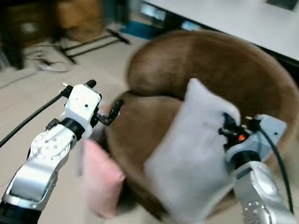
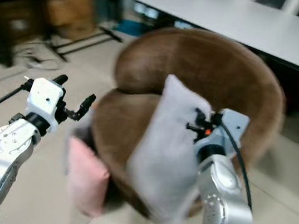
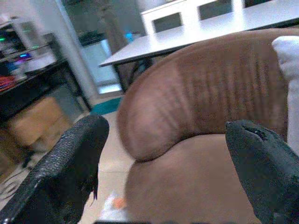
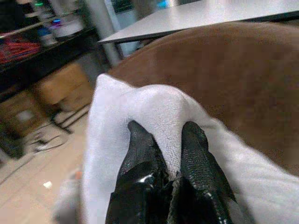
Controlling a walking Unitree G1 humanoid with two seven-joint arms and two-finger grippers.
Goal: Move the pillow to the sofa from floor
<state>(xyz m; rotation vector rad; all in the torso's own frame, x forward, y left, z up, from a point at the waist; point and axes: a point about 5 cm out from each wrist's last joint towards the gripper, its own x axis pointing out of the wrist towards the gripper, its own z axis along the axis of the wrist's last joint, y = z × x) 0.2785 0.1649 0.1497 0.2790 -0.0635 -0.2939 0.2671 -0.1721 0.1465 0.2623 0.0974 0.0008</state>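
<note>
A white pillow hangs in front of the round brown sofa, pinched at its edge by my right gripper, which is shut on the fabric. The pillow's lower end dangles over the sofa's front rim. My left gripper is raised to the left of the sofa, open and empty, its fingers spread wide and pointing at the sofa's backrest. A pink pillow stands on the floor against the sofa's front left side.
A long white table stands behind the sofa. Dark shelves with cardboard boxes line the back left wall. Cables and clutter lie on the tiled floor there. Open floor lies to my left.
</note>
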